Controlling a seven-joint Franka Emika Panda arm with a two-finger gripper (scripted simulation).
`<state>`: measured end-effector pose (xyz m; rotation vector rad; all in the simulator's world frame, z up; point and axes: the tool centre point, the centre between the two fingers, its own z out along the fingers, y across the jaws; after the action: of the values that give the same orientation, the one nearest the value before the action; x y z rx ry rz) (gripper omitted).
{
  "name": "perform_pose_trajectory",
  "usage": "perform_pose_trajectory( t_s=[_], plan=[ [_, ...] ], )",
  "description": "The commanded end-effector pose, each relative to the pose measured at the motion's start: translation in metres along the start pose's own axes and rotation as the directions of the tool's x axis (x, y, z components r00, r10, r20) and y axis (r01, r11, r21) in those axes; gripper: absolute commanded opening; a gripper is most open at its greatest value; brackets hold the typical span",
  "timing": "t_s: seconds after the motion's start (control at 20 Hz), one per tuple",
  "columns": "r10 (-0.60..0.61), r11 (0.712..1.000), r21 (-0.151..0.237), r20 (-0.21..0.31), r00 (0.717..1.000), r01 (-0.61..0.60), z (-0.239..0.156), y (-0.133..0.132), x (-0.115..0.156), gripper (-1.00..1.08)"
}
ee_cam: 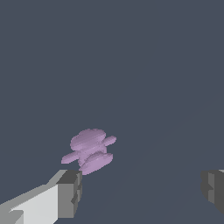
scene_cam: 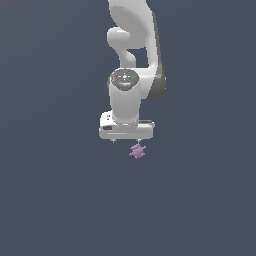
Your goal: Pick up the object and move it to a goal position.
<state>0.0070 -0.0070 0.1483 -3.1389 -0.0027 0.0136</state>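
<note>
Fingers (ee_cam: 65,192) are standing wide apart, holding nothing; gripper (ee_cam: 140,188) is hovering by the lump (ee_cam: 89,151) (just off one fingertip). It needs centring between them before closing.

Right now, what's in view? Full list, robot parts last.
lump: 1, light purple, spiky; on the dark grey floor, just beyond one tool finger, not between the two fingers.
floor: 1, plain dark grey-blue, fills both views.
arm: 1, white with a dark side panel, reaching down from the top of the exterior view.
tool: 1, white body, grey fingers, wide open, holding nothing.
</note>
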Motion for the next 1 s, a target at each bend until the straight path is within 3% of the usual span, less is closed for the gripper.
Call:
perform_pose_trajectory(
  t_s=[0.0, 0.95],
  plan=[
    [0.000, 1.000, 0.000, 0.000, 1.000, 0.000, 0.000, 0.000, 0.000, 1.00],
    [0.097, 0.995, 0.013, 0.024, 0.995, -0.097, 0.002, 0.010, -0.007, 1.00]
  ],
)
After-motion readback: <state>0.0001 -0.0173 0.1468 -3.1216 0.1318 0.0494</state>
